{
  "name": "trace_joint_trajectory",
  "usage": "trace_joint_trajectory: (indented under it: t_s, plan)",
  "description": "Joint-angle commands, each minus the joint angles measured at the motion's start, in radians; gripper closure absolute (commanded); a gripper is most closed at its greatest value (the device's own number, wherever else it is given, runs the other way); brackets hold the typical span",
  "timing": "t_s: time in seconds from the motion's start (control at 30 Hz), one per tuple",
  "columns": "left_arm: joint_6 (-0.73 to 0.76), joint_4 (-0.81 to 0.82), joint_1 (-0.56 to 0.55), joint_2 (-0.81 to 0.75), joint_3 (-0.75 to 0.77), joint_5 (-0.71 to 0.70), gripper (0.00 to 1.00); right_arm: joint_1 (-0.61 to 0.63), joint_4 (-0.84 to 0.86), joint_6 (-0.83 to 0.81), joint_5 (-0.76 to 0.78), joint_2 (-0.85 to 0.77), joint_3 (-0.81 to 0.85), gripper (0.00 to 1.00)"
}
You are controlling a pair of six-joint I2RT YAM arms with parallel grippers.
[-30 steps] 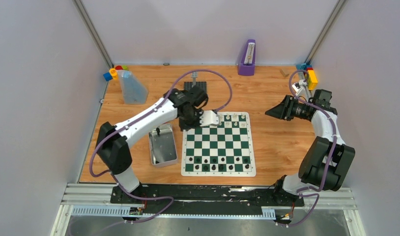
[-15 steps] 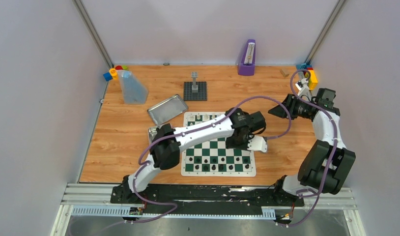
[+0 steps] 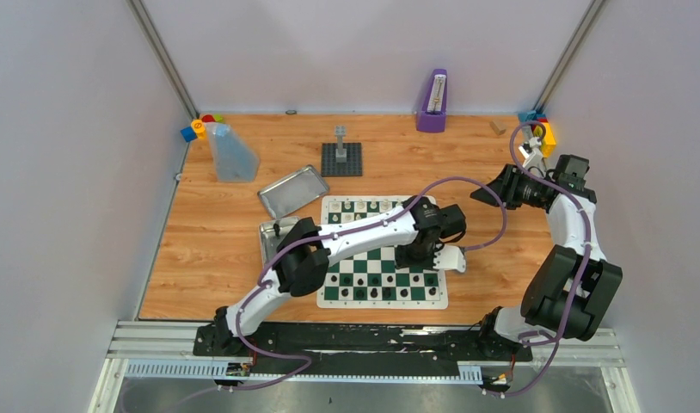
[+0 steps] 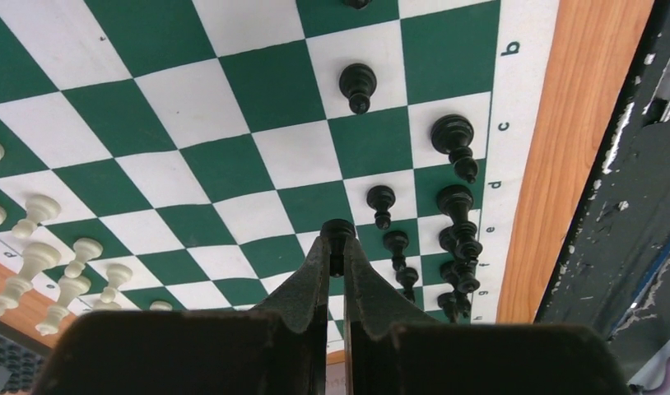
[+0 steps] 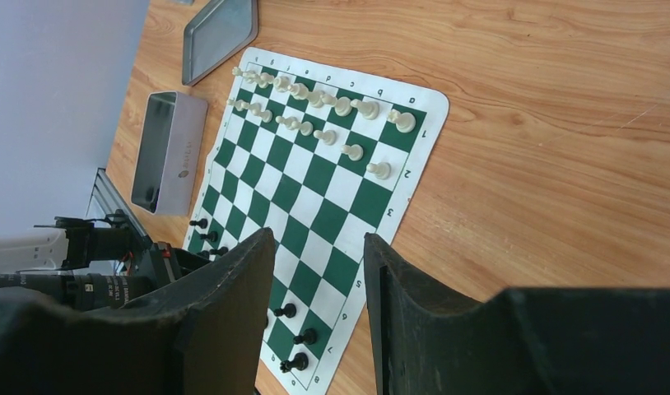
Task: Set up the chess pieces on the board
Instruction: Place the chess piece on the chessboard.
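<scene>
Two sets of chess pieces stand on the board (image 3: 372, 265). The cream-white pieces (image 5: 343, 105) fill two partly filled rows along its upper edge in the overhead view. The black pieces (image 4: 453, 134) line its lower edge, about half of them one row in. The board is a thin, flat mat of green and white squares with a white border, lying mid-frame on the wooden table (image 3: 209, 232).

The left gripper (image 4: 337, 247) is pinched tight on a small round-headed black pawn (image 4: 338, 230), low over the lower right part of the board. Whether the pawn's foot touches the square cannot be told. The right gripper (image 5: 319, 239) has its jaws partly apart with nothing between them. In the overhead view it hangs over bare wood to the upper right of the board.

The board's middle rows are bare squares, and open wood runs along its right edge. A silver tin (image 3: 273, 245) sits just beside the left edge, partly under the left arm. Its lid (image 3: 293, 191) lies near the upper left corner. A dark baseplate with a grey tower (image 3: 341, 159) stands apart above the board.

In the left wrist view, the letters b to h run down the right border. The right wrist view shows letters along the top border and numerals down the right one. A small mark on the tin's side is too small to read.
</scene>
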Motion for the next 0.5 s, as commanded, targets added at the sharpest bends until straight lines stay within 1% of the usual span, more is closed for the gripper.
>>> trace_joint_trajectory:
  t_s: [0.0, 0.47]
  plan:
    - [-0.038, 0.017, -0.011, 0.020, 0.023, 0.058, 0.92, -0.005, 0.012, 0.001, -0.032, -0.010, 0.038, 0.55]
    - [-0.057, 0.050, -0.030, 0.056, 0.013, 0.095, 0.91, -0.005, 0.007, -0.004, -0.041, -0.002, 0.039, 0.55]
